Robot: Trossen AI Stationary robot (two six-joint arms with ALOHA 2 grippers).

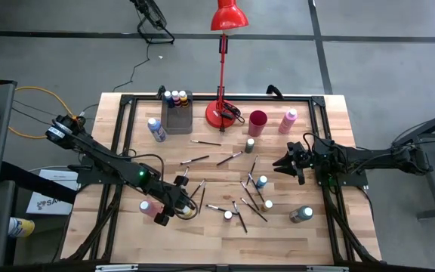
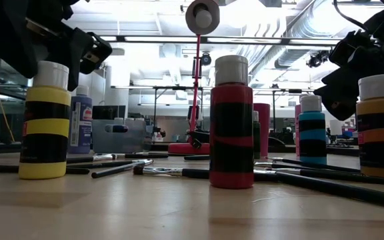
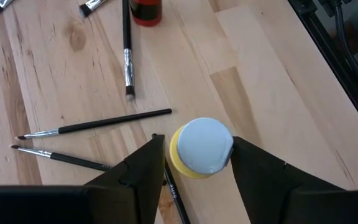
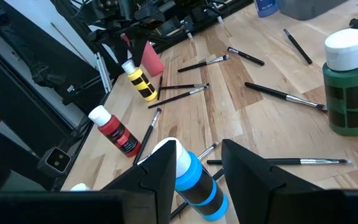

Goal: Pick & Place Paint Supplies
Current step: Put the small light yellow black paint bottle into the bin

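Hovering over the yellow bottle (image 3: 199, 149), the left gripper (image 3: 194, 165) stands spread around its cap; rigid, light, slick plastic, best pinched at the body below.

About twelve bottles (image 1: 155, 128), twelve paintbrushes (image 1: 205, 142), one cup (image 1: 257, 122), one bin (image 1: 178, 115), one lamp (image 1: 223, 75).

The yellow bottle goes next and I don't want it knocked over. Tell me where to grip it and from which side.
Grip the yellow bottle on its round body just under the white cap, coming straight down from above. It stands upright, and paintbrushes lie beside its base, so a low sideways approach would likely hit them. The left gripper hovers above it, jaws open either side of the cap.
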